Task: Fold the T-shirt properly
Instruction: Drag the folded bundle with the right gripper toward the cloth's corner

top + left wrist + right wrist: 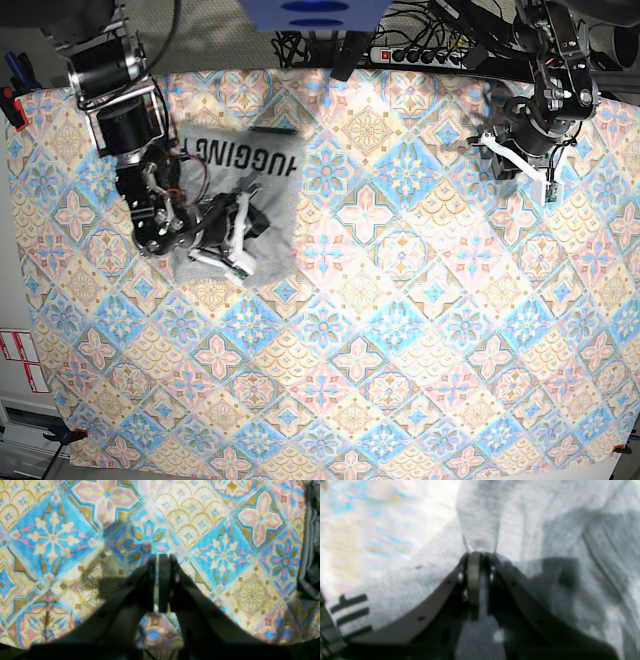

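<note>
My right gripper (477, 555) is pinched onto a fold of the T-shirt (545, 530): in the right wrist view, grey knit rises in a narrow tuck straight out from between the jaws. That view is blurred, so I cannot tell how many layers are caught.

My left gripper (160, 560) has its jaws nearly together, a thin gap between them and nothing in it. It hangs over bare tablecloth (75, 530). A dark grey fabric edge (310, 555) shows at the right border of the left wrist view; I cannot tell what it is.

In the base view the T-shirt (262, 215) lies folded into a fairly flat rectangle on the tablecloth (400, 350), on the side where my right arm works. Black lettering (240, 157) faces up along its far edge. My left gripper (515, 152) is well apart from it, across the table.

Handling, as I judge it:
- Soft, light knit with no stiffness; it will drape and sag from any single pinch.
- It may drag on the cloth, not slide.
- Holding at hems, shoulder seams or sleeve edges should give a straighter fold line.
- A one-point lift risks bunching; two corners held would be better.
</note>
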You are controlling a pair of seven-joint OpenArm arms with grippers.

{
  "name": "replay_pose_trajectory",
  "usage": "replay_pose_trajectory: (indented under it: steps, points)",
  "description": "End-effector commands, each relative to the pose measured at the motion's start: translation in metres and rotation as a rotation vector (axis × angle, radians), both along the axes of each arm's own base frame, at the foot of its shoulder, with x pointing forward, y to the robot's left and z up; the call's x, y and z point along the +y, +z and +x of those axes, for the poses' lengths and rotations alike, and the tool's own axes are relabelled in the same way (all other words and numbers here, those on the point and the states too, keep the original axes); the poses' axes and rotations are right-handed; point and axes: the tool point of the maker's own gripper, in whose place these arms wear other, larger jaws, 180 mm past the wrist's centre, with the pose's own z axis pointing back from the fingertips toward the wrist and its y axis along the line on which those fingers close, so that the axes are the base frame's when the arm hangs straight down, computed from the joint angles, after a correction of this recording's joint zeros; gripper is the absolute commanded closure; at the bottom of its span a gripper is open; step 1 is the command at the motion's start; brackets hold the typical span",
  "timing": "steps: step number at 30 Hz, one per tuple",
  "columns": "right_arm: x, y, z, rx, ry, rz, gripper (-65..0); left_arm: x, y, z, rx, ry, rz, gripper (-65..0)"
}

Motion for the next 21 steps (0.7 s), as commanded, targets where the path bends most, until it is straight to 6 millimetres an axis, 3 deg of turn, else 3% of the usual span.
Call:
replay_pose_trajectory:
  steps: [1,6,10,16,18,21]
  points:
    - [-0.030,0.004,0.014,-0.023,-0.012,-0.107,-4.5,0.002,0.008,0.005,-0.030,-0.007,0.009,0.0]
    - [-0.058,0.019,0.038,-0.090,0.014,-0.225,-4.5,0.002,0.008,0.005,-0.030,-0.007,0.009,0.0]
    - [-0.040,0.057,0.050,-0.205,0.046,-0.161,-4.5,0.001,0.008,0.005,-0.029,-0.007,0.007,0.0]
    - [-0.002,0.072,-0.003,-0.238,0.159,-0.131,-4.5,0.002,0.010,0.009,-0.037,-0.008,0.011,0.0]
    - [-0.003,0.073,-0.021,-0.236,0.150,-0.121,-4.5,0.003,0.011,0.012,-0.044,-0.009,0.016,0.0]
    - [-0.020,0.066,-0.045,-0.199,0.083,-0.122,-4.5,0.002,0.012,0.013,-0.047,-0.009,0.012,0.0]
